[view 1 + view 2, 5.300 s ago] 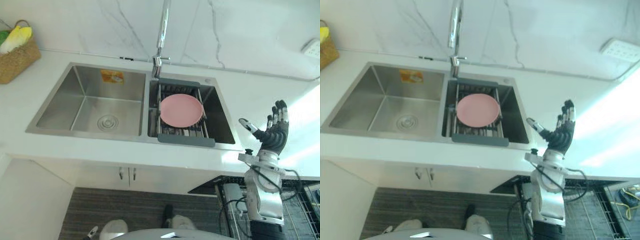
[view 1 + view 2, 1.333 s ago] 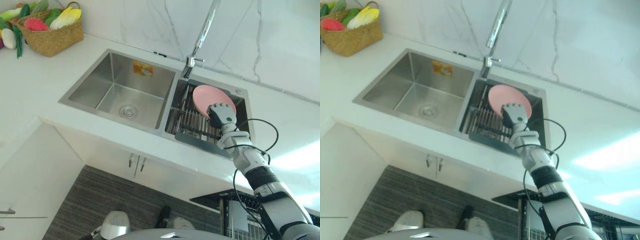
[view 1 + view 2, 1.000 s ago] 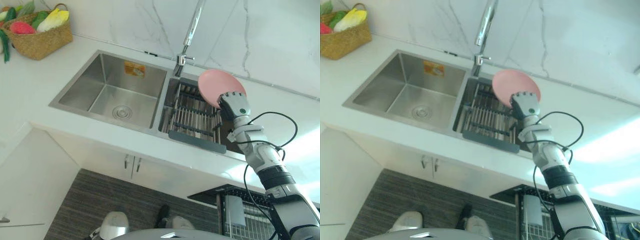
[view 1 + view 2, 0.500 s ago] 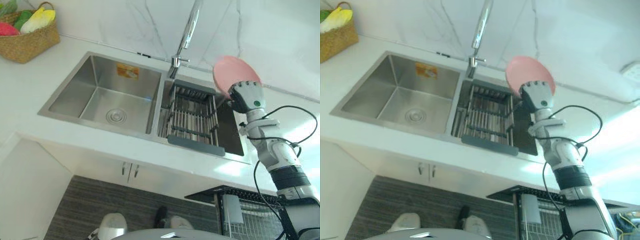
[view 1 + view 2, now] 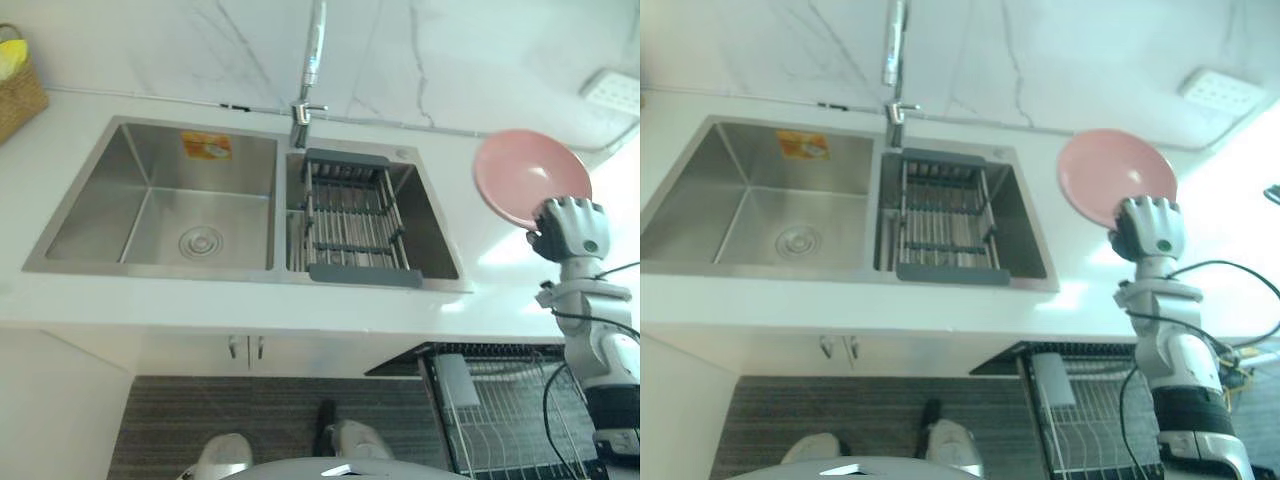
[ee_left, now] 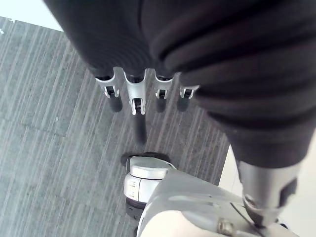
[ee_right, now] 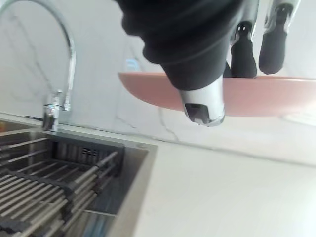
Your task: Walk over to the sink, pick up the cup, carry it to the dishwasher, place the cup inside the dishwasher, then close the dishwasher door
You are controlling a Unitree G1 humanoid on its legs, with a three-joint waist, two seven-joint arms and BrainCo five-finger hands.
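No cup shows; the thing in hand is a pink plate (image 5: 528,178). My right hand (image 5: 568,228) is shut on its lower rim and holds it up, tilted, above the white counter to the right of the sink (image 5: 150,200). In the right wrist view the dark-tipped fingers (image 7: 243,52) curl over the plate's edge (image 7: 276,96) and the thumb presses from below. My left hand (image 6: 136,94) hangs over the grey floor with straight fingers and nothing in it.
A grey drain rack (image 5: 350,215) spans the sink's right basin under the tall faucet (image 5: 310,60). The open dishwasher's wire rack (image 5: 500,410) juts out below the counter at lower right. A woven basket (image 5: 15,90) stands far left, a wall socket (image 5: 610,90) far right.
My right hand has lifted the pink plate off the drain rack and carried it right, over the counter. The view has swung right as well.
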